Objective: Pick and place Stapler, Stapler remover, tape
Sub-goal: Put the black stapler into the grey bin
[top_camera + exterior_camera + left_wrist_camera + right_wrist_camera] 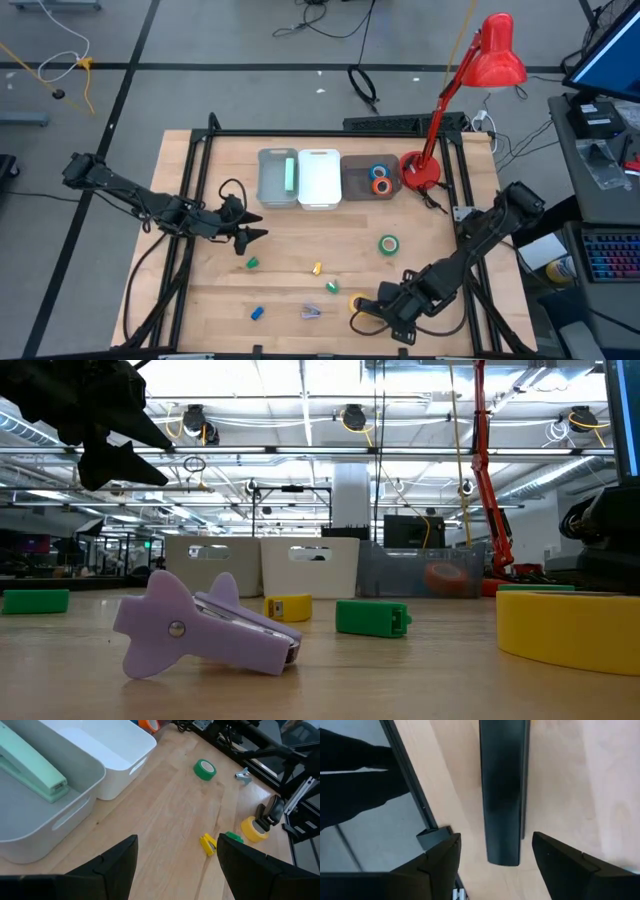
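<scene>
Sorted so far, upper centre of the high view:
- grey bin (270,185): one mint-green stapler (290,175).
- white bin (318,178): no contents visible.
- dark bin (357,178): blue tape roll (377,171) and orange tape roll (382,185).

Left on the wooden table (300,240):
- green tape roll (388,244), right of centre.
- yellow tape roll (357,303), lower centre-right, close by the right gripper.
- black stapler, beneath the right gripper.
- lilac staple remover (311,312), bottom centre.
- small loose pieces: green (252,263), yellow (317,268), green (331,288), blue (257,312), across the lower half.

Left gripper (252,235): centre-left, above the table, fingers spread wide, nothing held.
Right gripper (366,305): lower right, low over the table next to the yellow tape roll, fingers well apart, a black stapler on the table visible between them.

Progress, as judged: less than half done; two rolls, the black stapler, the remover and the small pieces outstanding, white bin seemingly awaiting its first item.
</scene>
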`<action>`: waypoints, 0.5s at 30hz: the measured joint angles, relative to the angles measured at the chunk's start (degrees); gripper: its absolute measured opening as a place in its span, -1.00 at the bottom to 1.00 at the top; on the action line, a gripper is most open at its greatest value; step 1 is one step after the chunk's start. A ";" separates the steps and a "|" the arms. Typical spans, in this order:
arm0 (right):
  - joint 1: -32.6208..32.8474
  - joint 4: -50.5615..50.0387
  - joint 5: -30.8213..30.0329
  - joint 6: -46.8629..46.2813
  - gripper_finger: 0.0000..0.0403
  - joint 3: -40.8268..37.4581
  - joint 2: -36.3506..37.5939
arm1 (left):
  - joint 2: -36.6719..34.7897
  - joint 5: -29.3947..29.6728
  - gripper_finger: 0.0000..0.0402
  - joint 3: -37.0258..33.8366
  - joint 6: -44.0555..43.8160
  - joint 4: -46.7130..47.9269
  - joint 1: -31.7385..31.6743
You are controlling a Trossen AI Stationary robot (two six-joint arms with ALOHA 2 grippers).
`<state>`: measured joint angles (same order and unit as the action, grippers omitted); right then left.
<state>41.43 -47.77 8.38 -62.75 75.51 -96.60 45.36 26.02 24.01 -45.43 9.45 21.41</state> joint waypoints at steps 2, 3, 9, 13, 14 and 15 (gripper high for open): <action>0.00 2.24 1.58 -1.17 0.19 -1.75 0.00 | 0.00 0.00 0.35 0.00 -0.12 0.00 0.00; -0.04 3.13 2.20 -1.90 0.19 -2.71 0.00 | 0.00 0.00 0.35 0.00 -0.13 0.00 0.00; -0.07 9.22 2.39 -6.16 0.16 -7.82 0.00 | 0.00 0.00 0.35 0.02 -0.15 0.00 0.00; -0.07 12.70 2.73 -7.24 0.14 -9.25 0.02 | -0.01 0.00 0.35 0.04 -0.70 0.00 0.00; -0.07 13.11 3.46 -7.17 0.13 -9.52 0.04 | 0.00 0.00 0.35 0.04 -0.78 0.00 0.00; -0.03 12.99 3.88 -7.16 0.13 -9.72 0.04 | 0.00 0.00 0.35 0.04 -0.78 0.00 0.00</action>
<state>41.40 -34.79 12.25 -69.91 65.79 -96.55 45.36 26.02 24.05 -46.22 9.45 21.41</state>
